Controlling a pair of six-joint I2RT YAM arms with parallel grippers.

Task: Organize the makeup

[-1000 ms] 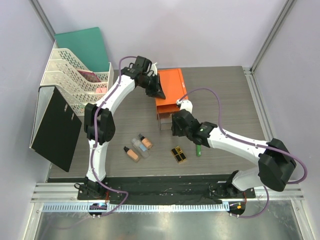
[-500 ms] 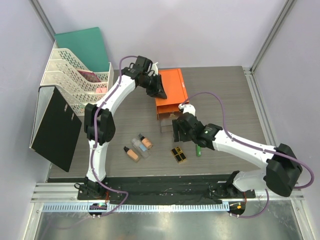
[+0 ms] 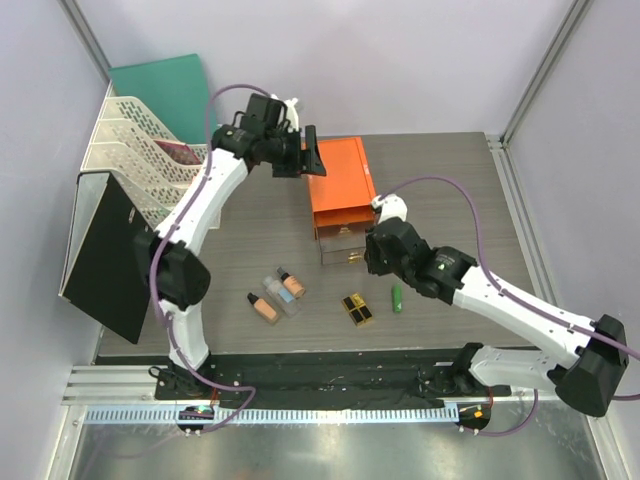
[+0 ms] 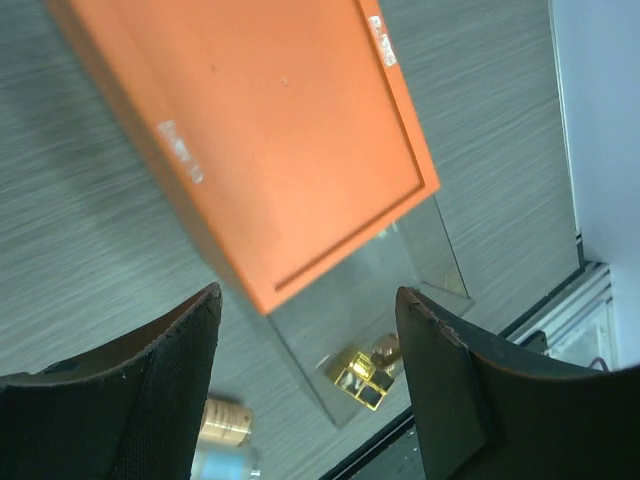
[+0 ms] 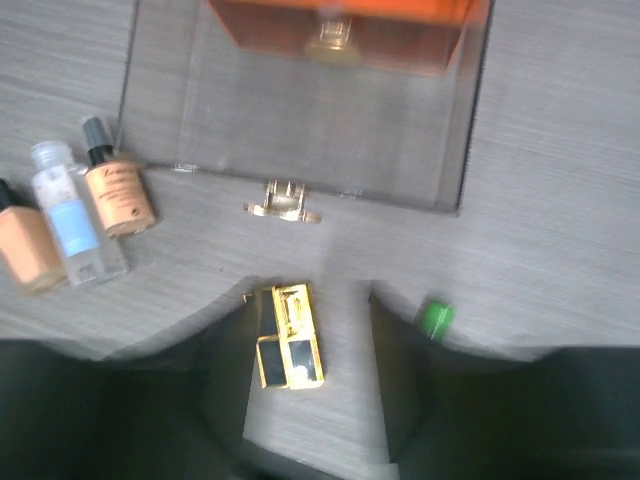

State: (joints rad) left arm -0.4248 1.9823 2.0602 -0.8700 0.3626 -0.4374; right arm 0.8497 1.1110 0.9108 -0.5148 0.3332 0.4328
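1. Bottles (image 3: 280, 295), lipstick cases (image 3: 356, 309), green tube (image 3: 397, 298): loose on table (image 3: 450, 200), near front of orange drawer box (image 3: 340, 185).
2. Clear drawer (image 5: 300, 130): protruding from box.
3. Left gripper (image 4: 308, 300): spread, holding nothing, above box.
4. Right gripper (image 5: 312, 295): spread, holding nothing, above front right corner of clear drawer.

We find the box (image 3: 338, 185) toward the back middle of the table (image 3: 460, 200), with its drawer (image 3: 343, 250) pulled out toward the near edge. In front of the drawer lie the lipstick cases (image 3: 357, 309), with the tube (image 3: 397, 298) near on their right and three bottles (image 3: 280, 297) side by side on their left. At the far left stands a rack (image 3: 140, 160), with a binder (image 3: 110, 255) in front of it
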